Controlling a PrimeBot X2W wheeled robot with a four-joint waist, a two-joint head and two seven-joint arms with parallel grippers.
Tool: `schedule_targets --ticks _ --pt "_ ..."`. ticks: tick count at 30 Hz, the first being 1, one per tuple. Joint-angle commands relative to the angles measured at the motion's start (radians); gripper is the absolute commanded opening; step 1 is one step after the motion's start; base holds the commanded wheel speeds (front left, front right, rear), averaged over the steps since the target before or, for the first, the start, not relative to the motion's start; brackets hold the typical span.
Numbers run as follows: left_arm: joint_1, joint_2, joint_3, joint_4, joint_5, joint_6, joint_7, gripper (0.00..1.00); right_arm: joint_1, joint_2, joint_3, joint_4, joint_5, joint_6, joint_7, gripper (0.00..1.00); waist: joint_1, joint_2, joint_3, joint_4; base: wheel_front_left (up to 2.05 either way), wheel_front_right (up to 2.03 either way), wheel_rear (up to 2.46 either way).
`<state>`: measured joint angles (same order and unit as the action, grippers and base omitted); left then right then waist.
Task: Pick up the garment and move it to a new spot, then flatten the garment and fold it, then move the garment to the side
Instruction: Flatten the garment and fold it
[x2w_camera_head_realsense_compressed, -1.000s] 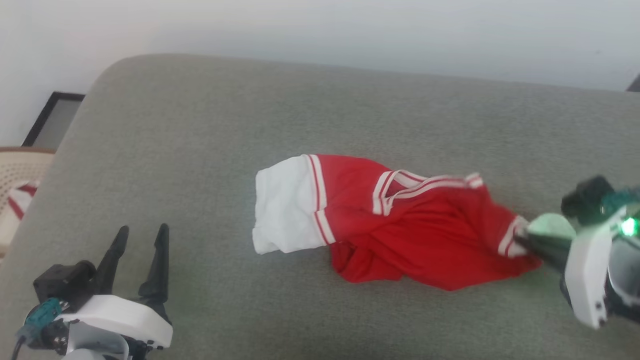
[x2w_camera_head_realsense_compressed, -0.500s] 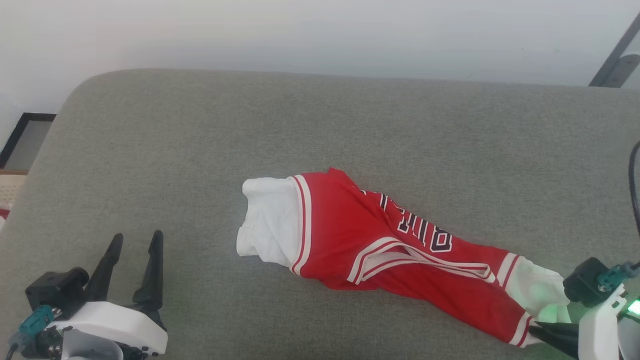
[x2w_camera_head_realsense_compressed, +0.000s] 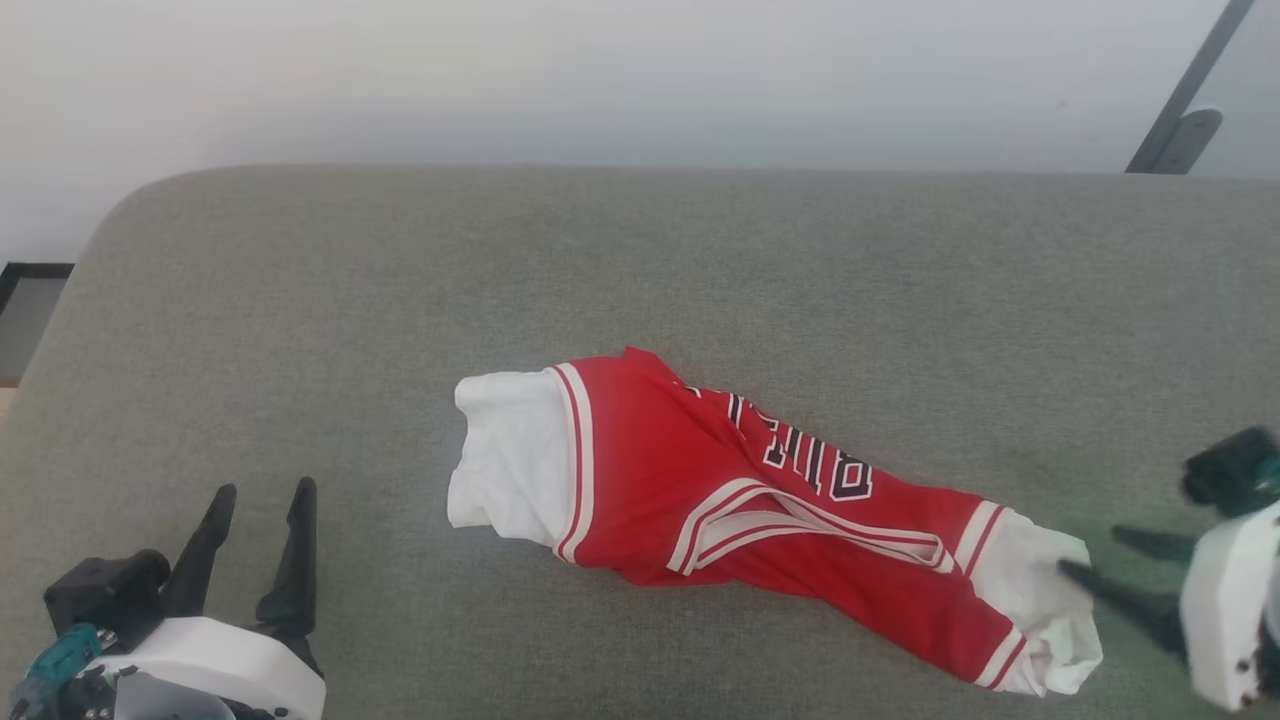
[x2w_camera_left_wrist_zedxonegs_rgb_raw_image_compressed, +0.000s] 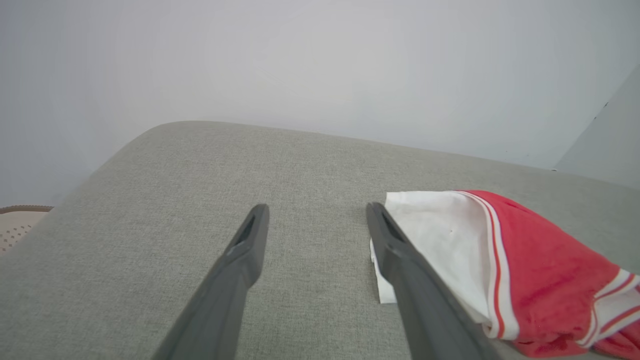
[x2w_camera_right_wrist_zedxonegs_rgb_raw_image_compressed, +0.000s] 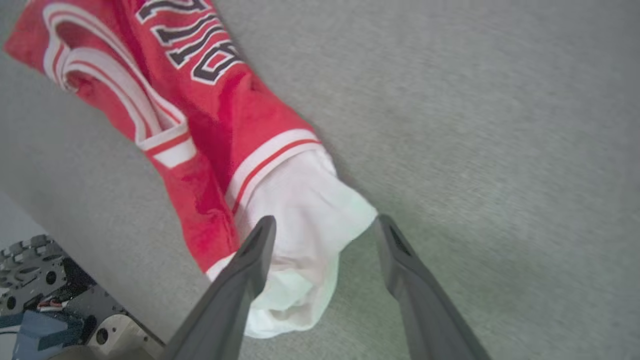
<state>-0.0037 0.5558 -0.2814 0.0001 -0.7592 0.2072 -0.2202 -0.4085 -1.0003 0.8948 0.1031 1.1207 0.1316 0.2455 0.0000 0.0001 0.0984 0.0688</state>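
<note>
**Jersey lies stretched across the grey cushion, both claws apart**

The garment (x2w_camera_head_realsense_compressed: 760, 500) lies on the grey cushion (x2w_camera_head_realsense_compressed: 700, 260), drawn out in a long rumpled band that runs from the middle of the seat down toward the robot's right. It isn't flat. The red body is twisted and bunched, the striped neck trim (x2w_camera_head_realsense_compressed: 800, 515) is folded over the front, and part of the dark, white-outlined lettering (x2w_camera_head_realsense_compressed: 800, 455) shows along the upper edge. 1 white sleeve (x2w_camera_head_realsense_compressed: 505, 465) sits at the left end. The other sleeve (x2w_camera_head_realsense_compressed: 1045, 600) is at the right end, near the cushion's front edge.

The right gripper (x2w_camera_head_realsense_compressed: 1092, 550) is right at that second sleeve with its 2 fingers spread wide. In its wrist camera the cuff lies partly in the gap, with 1 finger crossing the white cloth and the other over bare cushion. Nothing is pinched.

The left gripper (x2w_camera_head_realsense_compressed: 265, 488) hovers at the lower left over bare cushion, well apart from the jersey, its fingers also wide apart and empty. A beige perforated basket (x2w_camera_left_wrist_zedxonegs_rgb_raw_image_compressed: 20, 227) peeks past the cushion's left edge, and a plain pale wall (x2w_camera_head_realsense_compressed: 600, 80) stands behind.
</note>
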Motion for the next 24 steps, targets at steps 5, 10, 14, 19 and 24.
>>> schedule_targets --ticks 5,10,14,19,24 --pt "0.023 0.007 0.003 -0.008 -0.01 0.01 0.002 1.0 0.036 0.039 -0.105 0.122 0.007 -0.001 0.02 1.0 0.0 -0.0001 -0.017 -0.01 0.0 0.0 0.0" --pt "0.024 0.009 0.0 -0.011 -0.005 0.014 -0.001 1.0 0.07 0.107 -0.164 0.201 0.006 -0.001 0.077 1.0 0.0 -0.0001 -0.019 -0.005 0.0 0.0 0.0" --pt "0.02 0.006 0.003 -0.005 0.002 0.022 -0.008 1.0 0.082 0.185 -0.195 0.249 -0.022 -0.001 0.122 1.0 0.0 -0.0001 -0.012 0.008 0.0 0.0 0.0" --pt "0.018 0.0 0.016 -0.001 0.012 0.033 -0.02 1.0 0.067 0.258 -0.216 0.301 -0.067 -0.001 0.157 1.0 0.0 -0.0001 -0.001 0.026 0.0 0.0 0.0" --pt "0.027 -0.01 0.035 0.001 0.02 0.04 -0.031 1.0 0.055 0.293 -0.228 0.338 -0.12 -0.001 0.17 0.0 0.0 -0.0001 0.006 0.047 0.0 0.0 0.0"
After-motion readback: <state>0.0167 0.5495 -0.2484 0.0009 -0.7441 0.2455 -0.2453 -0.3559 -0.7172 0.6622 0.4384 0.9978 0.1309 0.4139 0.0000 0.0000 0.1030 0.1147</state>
